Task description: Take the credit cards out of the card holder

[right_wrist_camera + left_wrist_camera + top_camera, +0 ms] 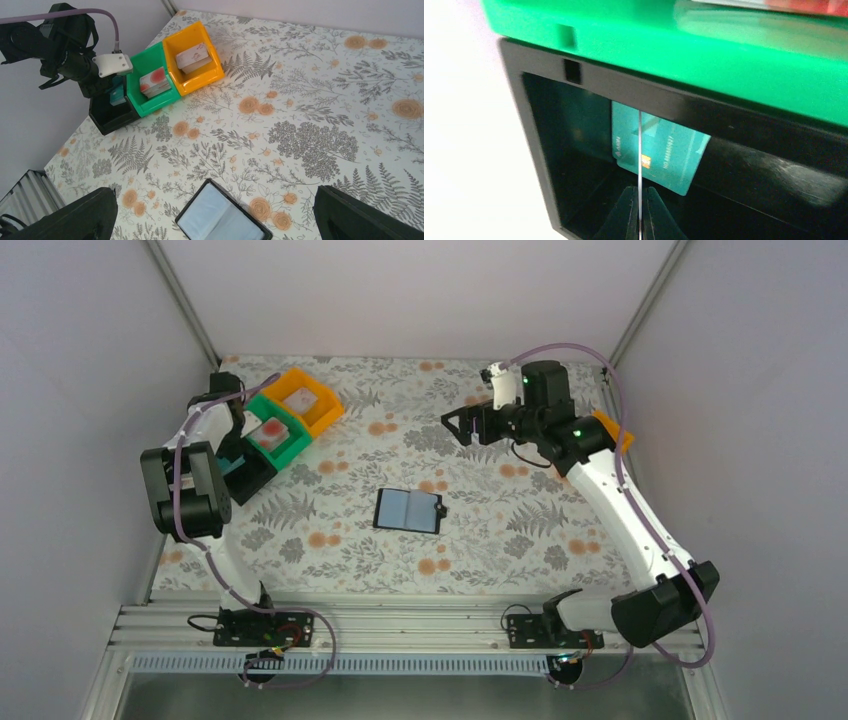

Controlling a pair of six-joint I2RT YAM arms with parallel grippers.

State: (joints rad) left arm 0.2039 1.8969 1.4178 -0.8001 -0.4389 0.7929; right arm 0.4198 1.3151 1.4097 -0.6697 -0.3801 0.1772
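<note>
- Top external view: the card holder [408, 510] lies open near the middle of the tabletop [520, 550], grey-blue inside up, with its small black tab on the right edge.
- An orange bin [322, 408], a green bin [292, 448] and a black bin [256, 478] touch in a slanting row at the far-left corner.
- The left gripper [238, 452] reaches into the black bin. The right gripper [453, 427] hangs over the far half, jaws wide and holding nothing, well apart from the card holder. No writing is legible here.
- Left wrist view: a teal credit card [669, 150] leans tilted against the black bin's [541, 150] far wall, under the green bin's side.
- The card shows an orange-gold chip and a printed line starting "NO." with blurred digits. A small corner word is unreadable.
- The left fingers [623, 222] are pressed together on a thin edge-on sheet [640, 135]. I cannot tell whether it is a card.
- Right wrist view: the wide-spread right fingers [75, 220] frame the open card holder [220, 222] at the bottom.
- This view also shows a white-and-red pack in the green bin [155, 82] and another in the orange bin [192, 56], their printing too small to read.
</note>
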